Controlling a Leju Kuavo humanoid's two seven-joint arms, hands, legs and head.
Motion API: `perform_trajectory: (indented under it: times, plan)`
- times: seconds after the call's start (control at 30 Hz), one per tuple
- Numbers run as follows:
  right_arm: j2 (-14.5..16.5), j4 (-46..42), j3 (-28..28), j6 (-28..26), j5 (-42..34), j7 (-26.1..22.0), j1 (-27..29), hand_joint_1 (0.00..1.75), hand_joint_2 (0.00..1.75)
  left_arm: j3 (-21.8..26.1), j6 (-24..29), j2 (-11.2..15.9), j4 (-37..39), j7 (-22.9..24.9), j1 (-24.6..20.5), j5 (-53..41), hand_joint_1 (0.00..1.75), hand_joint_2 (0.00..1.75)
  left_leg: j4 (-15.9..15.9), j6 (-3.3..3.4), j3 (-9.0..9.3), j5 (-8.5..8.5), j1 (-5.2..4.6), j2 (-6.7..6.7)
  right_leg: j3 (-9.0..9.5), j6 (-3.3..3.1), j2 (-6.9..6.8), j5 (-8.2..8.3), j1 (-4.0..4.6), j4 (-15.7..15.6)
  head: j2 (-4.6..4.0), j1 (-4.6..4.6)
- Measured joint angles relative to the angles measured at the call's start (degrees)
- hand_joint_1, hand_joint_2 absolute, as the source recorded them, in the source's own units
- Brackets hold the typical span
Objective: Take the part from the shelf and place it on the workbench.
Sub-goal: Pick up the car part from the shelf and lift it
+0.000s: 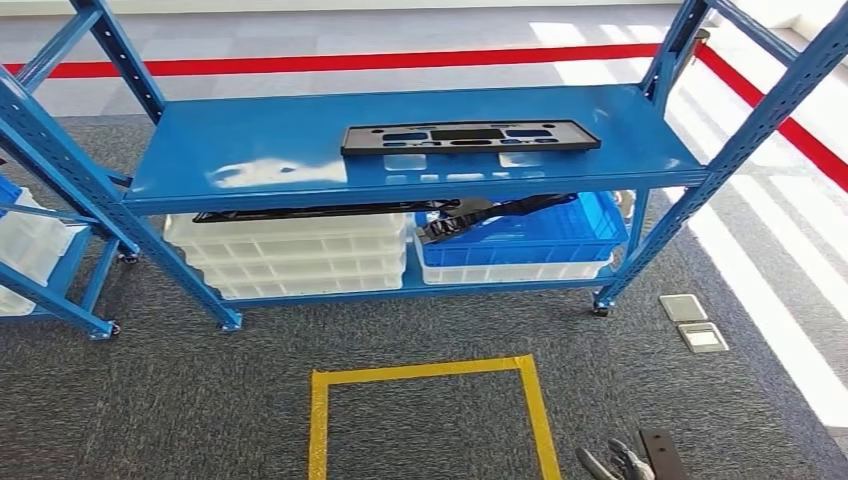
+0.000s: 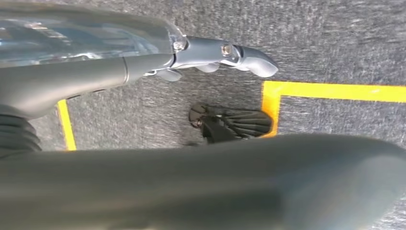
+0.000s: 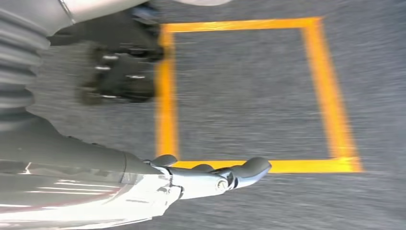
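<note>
Hanging low above the grey carpet (image 1: 150, 400), the right hand (image 1: 628, 462) appears in the head view just right of the yellow taped square (image 1: 430, 372), its dark fingers loosely apart with nothing between them. The right wrist view shows that hand (image 3: 210, 177) with fingers extended over the carpet near one side of the square (image 3: 249, 93), holding nothing. The left hand (image 2: 210, 55) shows in the left wrist view with its fingers stretched out and slightly apart over the carpet, also holding nothing, close to a corner of the yellow tape (image 2: 330, 91). Beyond the square, a little to its right, two small grey floor plates (image 1: 693, 322) sit flush in the carpet. Farther beyond the square stands the blue shelf (image 1: 240, 150) on small castors. On its lower level, stacked white bins (image 1: 290, 255) sit on the side left of the square and a blue bin (image 1: 530, 240) on a white bin sits on the right side, with long black pieces lying across their tops. On the upper level, above the blue bin, lies the part (image 1: 470, 136): a flat, long black panel with several cut-out openings, resting flat and lengthwise, untouched by either hand. Left of the shelf stands a second blue rack (image 1: 50, 200) holding a white bin (image 1: 25, 245). Farthest from the square, behind the shelf, a red barrier belt runs above the floor.
</note>
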Motion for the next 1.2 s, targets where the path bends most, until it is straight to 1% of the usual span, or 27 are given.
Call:
perform_trajectory:
  times: [0.03,0.1,0.13,0.17,0.2,0.23,0.27,0.3,0.33,0.37,0.43,0.5,0.57,0.6,0.63,0.67,0.7,0.77,0.8,0.83,0.9,0.93,1.0,1.07,1.13,1.17,1.2]
  plan:
    - [0.04,-1.81,0.10,0.53,-0.24,-0.58,0.00,0.00,0.00,0.77,-0.17,-0.18,0.10,-0.15,-0.15,-0.52,0.00,0.00,-0.31,0.26,0.22,0.13,0.19,0.12,-1.40,0.01,-0.21,-1.40,0.05,2.77,-0.01,0.01]
    - [0.13,-5.40,0.48,1.49,-0.71,-1.71,0.06,0.00,0.00,2.29,-0.49,-0.53,0.35,-0.46,-0.35,-1.55,0.00,0.00,-0.36,0.41,0.37,0.01,0.23,0.26,-5.95,0.12,-0.38,-4.45,0.09,10.79,-0.01,0.01]
    - [0.15,-7.31,0.80,1.95,-0.95,-2.29,0.15,0.00,0.00,3.06,-0.65,-0.74,0.51,-0.58,-0.42,-2.10,0.00,0.00,-0.35,0.37,0.49,-0.12,0.26,0.28,-8.01,0.26,-0.41,-4.95,0.05,13.97,-0.01,0.01]
    - [0.17,-9.19,1.18,2.39,-1.16,-2.84,0.25,0.00,0.00,3.81,-0.79,-0.93,0.67,-0.68,-0.47,-2.60,0.00,0.00,-0.31,0.23,0.68,-0.31,0.34,0.27,-9.18,0.42,-0.44,-4.29,0.01,15.21,-0.01,0.01]
    - [0.18,-11.17,1.63,2.84,-1.39,-3.41,0.32,0.00,0.00,4.56,-0.94,-1.10,0.85,-0.76,-0.50,-3.12,0.00,0.00,-0.25,-0.02,1.00,-0.58,0.46,0.25,-9.17,0.61,-0.51,-2.39,-0.05,14.01,-0.01,0.01]
    - [0.17,-13.19,2.16,3.27,-1.63,-3.98,0.35,0.00,0.00,5.27,-1.09,-1.27,1.01,-0.83,-0.55,-3.61,0.00,0.00,-0.10,-0.35,1.41,-0.98,0.62,0.24,-8.17,0.83,-0.63,0.36,-0.16,10.73,-0.01,0.01]
    - [0.19,-15.11,2.72,3.69,-1.88,-4.50,0.35,0.00,0.00,5.97,-1.24,-1.40,1.15,-0.90,-0.62,-4.07,0.00,0.00,0.09,-0.72,1.75,-1.42,0.74,0.24,-6.90,1.03,-0.78,2.45,-0.22,7.30,-0.01,0.01]
    - [0.20,-17.03,3.33,4.13,-2.12,-5.04,0.32,0.00,0.00,6.68,-1.38,-1.49,1.29,-0.96,-0.78,-4.57,0.00,0.00,0.47,-1.13,1.94,-1.91,0.74,0.22,-5.68,1.06,-0.89,3.84,-0.25,4.08,0.00,0.01]
    - [0.22,-18.88,4.00,4.50,-2.34,-5.55,0.32,0.00,0.00,7.38,-1.52,-1.55,1.43,-1.07,-1.00,-5.07,0.00,0.00,0.79,-1.46,1.96,-2.27,0.68,0.21,-5.00,0.85,-0.95,4.33,-0.22,2.20,0.01,0.00]
    - [0.23,-20.80,4.68,4.92,-2.61,-6.07,0.37,0.00,0.00,8.06,-1.66,-1.61,1.57,-1.21,-1.21,-5.56,0.00,0.00,1.00,-1.71,1.87,-2.48,0.59,0.20,-4.85,0.50,-0.94,3.94,-0.12,1.71,0.01,-0.01]
    - [0.23,-24.74,6.06,5.69,-3.17,-7.12,0.54,0.00,0.00,9.33,-1.95,-1.71,1.81,-1.49,-1.58,-6.51,0.00,0.00,1.20,-1.98,1.75,-2.71,0.55,0.23,-4.93,-0.34,-0.81,3.66,-0.06,1.60,0.01,-0.03]
    - [0.17,-28.87,7.47,6.46,-3.76,-8.18,0.60,0.00,0.00,10.53,-2.23,-1.84,2.02,-1.70,-1.89,-7.44,0.00,0.00,2.86,-2.47,1.05,-3.85,0.67,0.25,-4.82,-0.90,-0.73,3.50,-0.19,1.58,0.00,-0.04]
    - [0.10,-32.99,8.95,7.20,-4.32,-9.20,0.55,0.00,0.00,11.72,-2.50,-2.00,2.29,-1.85,-2.27,-8.39,0.00,0.00,8.71,-3.08,-1.96,-6.65,0.83,0.25,-4.68,-1.34,-0.66,3.33,-0.26,1.54,0.01,-0.05]
    - [0.04,-34.97,9.70,7.55,-4.59,-9.70,0.53,0.00,0.00,12.30,-2.63,-2.08,2.44,-1.90,-2.40,-8.86,0.00,0.00,12.73,-3.25,-4.22,-8.11,0.90,0.25,-4.63,-1.50,-0.59,3.22,-0.22,1.55,0.01,-0.05]
    - [-0.03,-36.90,10.45,7.91,-4.85,-10.15,0.54,0.00,0.00,12.87,-2.75,-2.17,2.56,-1.95,-2.44,-9.33,0.00,0.00,16.07,-3.30,-6.27,-8.86,0.93,0.25,-4.52,-1.63,-0.43,3.10,-0.17,1.55,0.01,-0.05]
    - [-0.11,-38.81,11.20,8.28,-5.11,-10.63,0.56,0.00,0.00,13.43,-2.89,-2.26,2.68,-2.01,-2.45,-9.79,0.00,0.00,17.76,-3.23,-7.64,-8.53,0.93,0.25,-4.34,-1.72,-0.19,2.97,-0.12,1.56,0.00,-0.05]
    - [-0.20,-40.74,11.96,8.61,-5.37,-11.10,0.57,0.00,0.00,13.97,-3.04,-2.37,2.78,-2.09,-2.45,-10.25,0.00,0.00,17.23,-3.00,-8.00,-6.92,0.91,0.22,-4.05,-1.78,0.14,2.80,-0.05,1.56,0.01,-0.05]
    - [-0.33,-44.64,13.56,9.28,-5.89,-12.05,0.54,0.00,0.00,15.08,-3.26,-2.48,2.97,-2.36,-2.51,-11.14,0.00,0.00,11.02,-2.11,-6.32,-1.67,0.76,-0.46,-3.37,-1.79,0.83,2.42,0.03,1.51,0.01,-0.04]
    - [-0.39,-46.50,14.41,9.59,-6.13,-12.54,0.40,0.00,0.00,15.65,-3.35,-2.50,3.04,-2.51,-2.55,-11.59,0.00,0.00,7.99,-1.57,-5.34,0.42,0.66,-1.25,-3.19,-1.74,1.18,2.29,0.06,1.46,0.01,-0.03]
    - [-0.45,-48.29,15.29,9.91,-6.37,-13.01,0.29,0.00,0.00,16.22,-3.45,-2.50,3.09,-2.63,-2.58,-12.07,0.00,0.00,5.92,-1.14,-4.72,1.68,0.47,-1.94,-3.19,-1.58,1.54,2.25,-0.07,1.41,0.01,-0.02]
    - [-0.63,-51.67,16.94,10.51,-6.83,-13.89,0.30,0.00,0.00,17.18,-3.67,-2.55,3.16,-2.79,-2.65,-13.01,0.00,0.00,4.90,-0.64,-4.53,2.06,0.10,-2.56,-3.46,-1.00,2.25,2.38,-0.41,1.17,0.01,-0.01]
    - [-0.77,-53.52,17.74,10.77,-7.07,-14.33,0.47,0.00,0.00,17.62,-3.78,-2.62,3.22,-2.87,-2.80,-13.48,0.00,0.00,4.29,-0.50,-4.30,2.03,0.01,-2.24,-3.50,-0.57,2.54,2.48,-0.51,0.95,0.01,-0.01]
    - [-1.32,-57.47,19.32,11.25,-7.55,-15.26,0.60,0.00,0.00,18.57,-4.03,-2.79,3.38,-3.14,-3.32,-14.35,0.00,0.00,2.25,-0.22,-3.30,1.77,0.27,-1.40,-3.86,-0.05,1.89,1.87,-0.40,1.51,0.00,0.05]
    - [-1.91,-60.80,20.88,11.60,-7.96,-16.06,0.29,0.00,0.00,19.54,-4.30,-3.00,3.61,-3.45,-3.64,-15.14,0.00,0.00,0.68,0.06,-2.42,1.54,0.57,-0.47,-5.93,0.08,0.46,-0.49,-0.27,5.72,0.01,0.15]
    - [-2.36,-63.49,22.33,11.85,-8.34,-16.78,0.33,0.00,0.00,20.47,-4.57,-3.19,3.98,-3.72,-3.63,-16.02,0.00,0.00,0.60,0.19,-2.17,1.36,0.55,0.33,-9.28,0.30,-0.15,-2.91,-0.23,12.09,0.00,0.23]
    - [-2.59,-64.76,23.00,11.96,-8.60,-17.16,0.52,0.00,0.00,20.89,-4.72,-3.26,4.18,-3.84,-3.63,-16.53,0.00,0.00,0.64,0.16,-2.05,1.23,0.52,0.70,-10.40,0.44,-0.22,-3.04,-0.23,13.96,-0.01,0.26]
    - [-2.79,-65.71,23.46,12.04,-8.84,-17.45,0.70,0.00,0.00,21.19,-4.86,-3.29,4.31,-3.95,-3.67,-16.95,0.00,0.00,0.68,0.09,-1.92,1.09,0.51,1.01,-10.68,0.57,-0.33,-2.19,-0.22,14.05,0.00,0.27]
